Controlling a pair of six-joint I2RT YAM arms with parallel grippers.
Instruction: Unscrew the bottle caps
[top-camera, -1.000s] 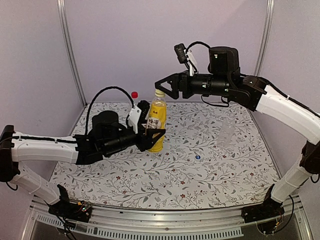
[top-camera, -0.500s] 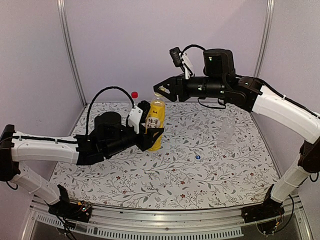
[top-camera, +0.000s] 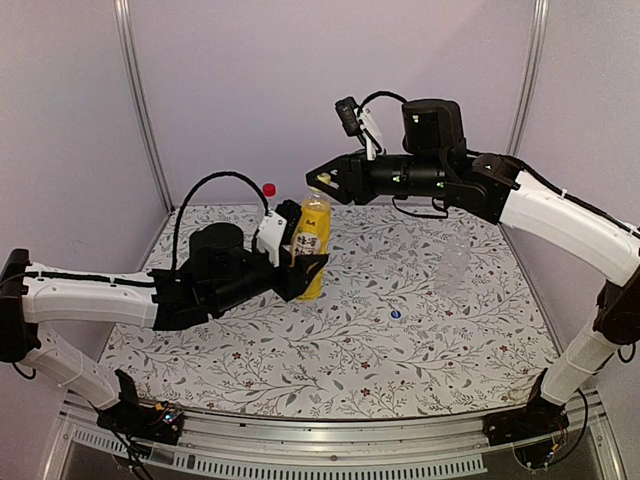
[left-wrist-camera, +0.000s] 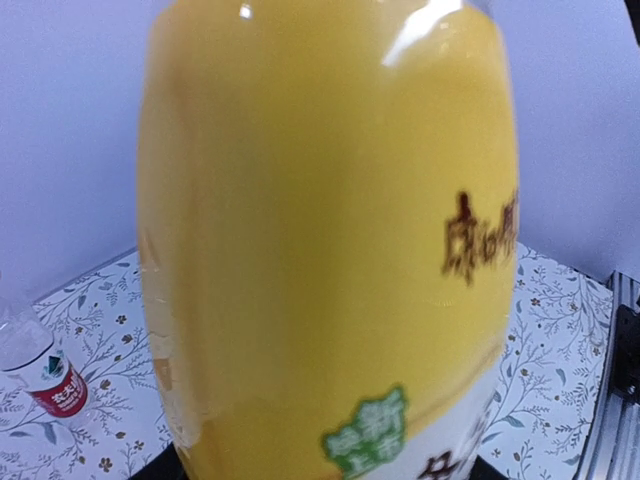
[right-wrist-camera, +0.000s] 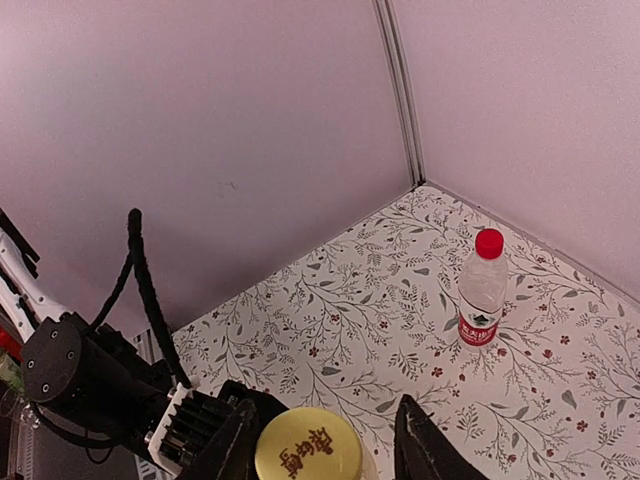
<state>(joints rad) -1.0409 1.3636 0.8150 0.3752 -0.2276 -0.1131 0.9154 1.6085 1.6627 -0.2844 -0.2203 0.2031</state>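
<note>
My left gripper is shut on the yellow-orange drink bottle, holding it upright above the table; the bottle fills the left wrist view. Its yellow cap sits between the fingers of my right gripper, which hangs over the bottle top. The left finger touches the cap and the right finger stands a little off it. The clear bottle with the red-and-white label and red cap stands behind. A clear bottle with a red label stands at the right, with a blue cap lying on the table.
The flowered tablecloth covers the table. Purple walls with metal posts close the back and sides. The left arm's black cable loops up beside the held bottle.
My right gripper has moved left and down over the yellow cap and its jaws have narrowed around it. The left arm and the bottle have stayed put.
</note>
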